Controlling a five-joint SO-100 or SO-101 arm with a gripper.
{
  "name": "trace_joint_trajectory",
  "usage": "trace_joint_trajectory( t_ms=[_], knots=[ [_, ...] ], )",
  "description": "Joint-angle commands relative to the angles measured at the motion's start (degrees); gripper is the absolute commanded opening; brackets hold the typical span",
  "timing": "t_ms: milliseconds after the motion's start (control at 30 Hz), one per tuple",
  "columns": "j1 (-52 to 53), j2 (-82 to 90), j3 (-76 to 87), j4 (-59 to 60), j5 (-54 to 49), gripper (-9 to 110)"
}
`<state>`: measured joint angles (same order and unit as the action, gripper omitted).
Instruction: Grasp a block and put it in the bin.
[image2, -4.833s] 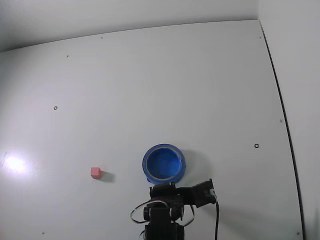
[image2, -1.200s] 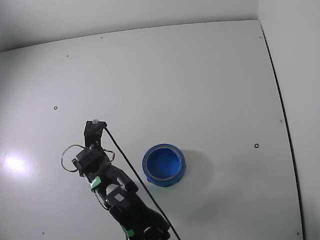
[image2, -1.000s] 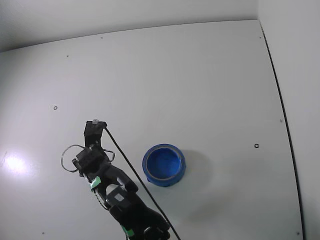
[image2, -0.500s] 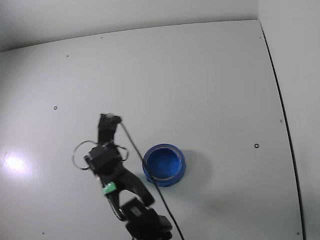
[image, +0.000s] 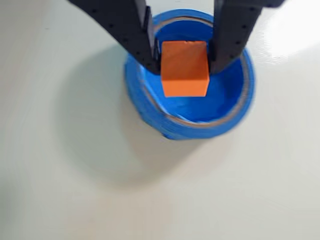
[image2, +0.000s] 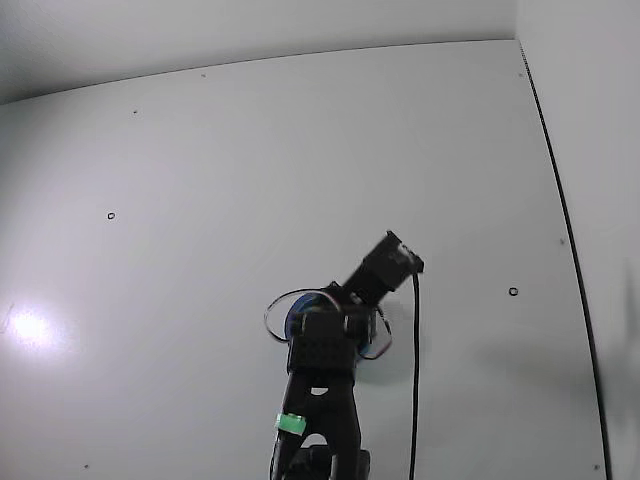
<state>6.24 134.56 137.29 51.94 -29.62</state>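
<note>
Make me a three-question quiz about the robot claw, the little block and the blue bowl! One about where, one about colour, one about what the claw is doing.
1. Where is the block in the wrist view?
A. Lying on the table beside the bowl
B. Between the gripper's fingers, above the bowl
C. Under the bowl

2. What colour does the bowl have?
A. Blue
B. Green
C. Yellow

3. What is the gripper doing?
A. Open with nothing in it
B. Shut on the bowl's rim
C. Shut on the block

Answers:
1. B, since the black fingers press the cube from both sides with the bowl's inside right behind it.
2. A, since the wall and inside are bright blue in the wrist view.
3. C, since both fingers touch the cube's sides and it hangs between them.
</note>
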Motion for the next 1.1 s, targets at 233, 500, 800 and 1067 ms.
trace_joint_trajectory(
  t_ms=[233,500,800,1067],
  knots=[
    [-8.00,3.69,3.16,-0.79,-0.70,1],
    [-13.01,3.52,3.08,-0.79,-0.62,1],
    [-13.10,4.22,3.96,-0.79,-0.70,10],
    [-12.92,4.22,3.96,-0.79,0.00,28]
  ],
)
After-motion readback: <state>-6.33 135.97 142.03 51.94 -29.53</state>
